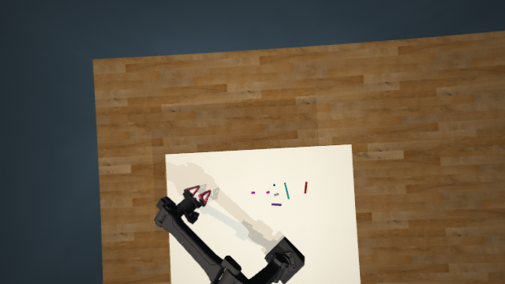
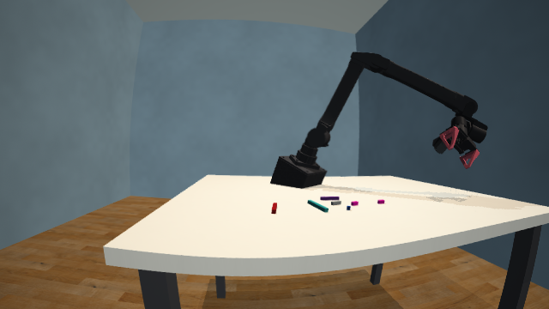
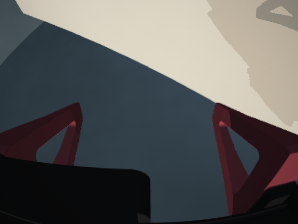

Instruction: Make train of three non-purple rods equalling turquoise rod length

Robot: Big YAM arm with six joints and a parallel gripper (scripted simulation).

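The turquoise rod [image 1: 286, 191] [image 2: 317, 206] lies flat, slightly slanted. The red rod [image 1: 305, 187] [image 2: 274, 208] lies apart to its right in the top view. Left of the turquoise rod are the short grey rod [image 1: 276, 194] [image 2: 336, 202], the tiny blue rod [image 1: 274, 184] [image 2: 348, 208] and a magenta rod [image 1: 267, 192] [image 2: 354, 203]. Another magenta rod [image 1: 252, 192] [image 2: 381, 202] lies farther left. The purple rod [image 1: 276, 204] [image 2: 329, 198] lies below the grey one in the top view. All lie separate. My gripper [image 1: 204, 188] [image 2: 459, 158] [image 3: 147, 110] is open and empty, high up and far from the rods.
The white table [image 1: 323, 170] [image 2: 214, 232] [image 3: 150, 45] carries the rods and the arm's base [image 1: 288, 256] [image 2: 298, 172]. The wrist view shows the table's edge and a dark blue-grey background beyond, with no rod in sight. The arm's shadow falls across the table's left part in the top view.
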